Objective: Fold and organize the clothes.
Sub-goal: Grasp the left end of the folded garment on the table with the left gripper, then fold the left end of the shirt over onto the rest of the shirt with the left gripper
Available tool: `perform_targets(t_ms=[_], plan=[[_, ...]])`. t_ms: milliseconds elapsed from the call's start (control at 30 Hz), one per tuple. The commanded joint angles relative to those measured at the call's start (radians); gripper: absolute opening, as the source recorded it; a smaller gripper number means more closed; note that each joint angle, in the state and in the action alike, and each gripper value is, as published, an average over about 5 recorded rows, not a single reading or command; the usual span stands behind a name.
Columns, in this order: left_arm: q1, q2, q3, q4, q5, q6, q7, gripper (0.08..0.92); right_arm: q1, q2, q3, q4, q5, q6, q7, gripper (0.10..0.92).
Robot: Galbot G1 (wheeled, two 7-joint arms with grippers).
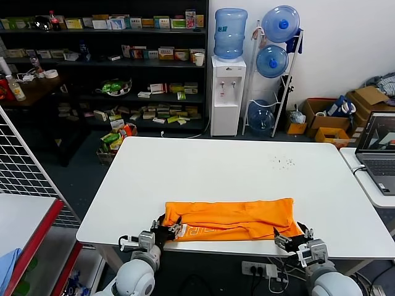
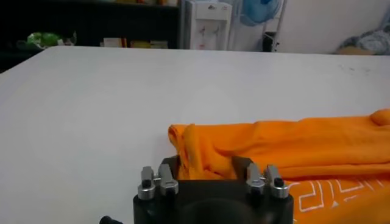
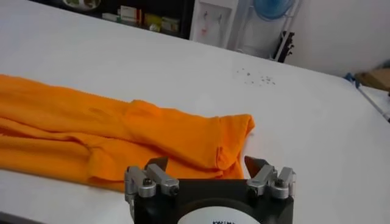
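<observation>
Big white table [image 1: 234, 172] here. An orange T-shirt [image 1: 231, 217] lies folded lengthwise along its near edge, with dark specks [image 1: 285, 163] further back.

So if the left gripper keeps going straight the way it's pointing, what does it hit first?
Most likely the orange T-shirt: the left gripper has its fingers open right at the shirt's bunched end, though the exact gap is unclear.

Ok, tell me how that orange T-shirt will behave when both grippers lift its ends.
The orange T-shirt will probably be floppy: it lies in soft creased folds on the white table, so its middle should sag. It looks thin and light. With the left gripper and right gripper open at opposite ends, the loose layers may slide apart.
</observation>
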Motion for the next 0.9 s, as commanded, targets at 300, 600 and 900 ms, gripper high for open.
perform_targets(t_ms=[300,600,900], plan=[[-0.009,0.000,-0.005,0.011,-0.056,0.035,0.028,0.325,-0.015,0.013,-0.005,0.014,-0.004,0.005,0.004,0.823],[-0.030,0.061,-0.050,-0.006,-0.047,0.024,0.009,0.137,-0.005,0.028,-0.009,0.034,-0.025,0.027,0.013,0.823],[-0.061,0.306,-0.164,0.049,-0.069,0.021,-0.006,0.137,0.007,0.051,-0.012,0.040,-0.078,0.101,0.025,0.823]])
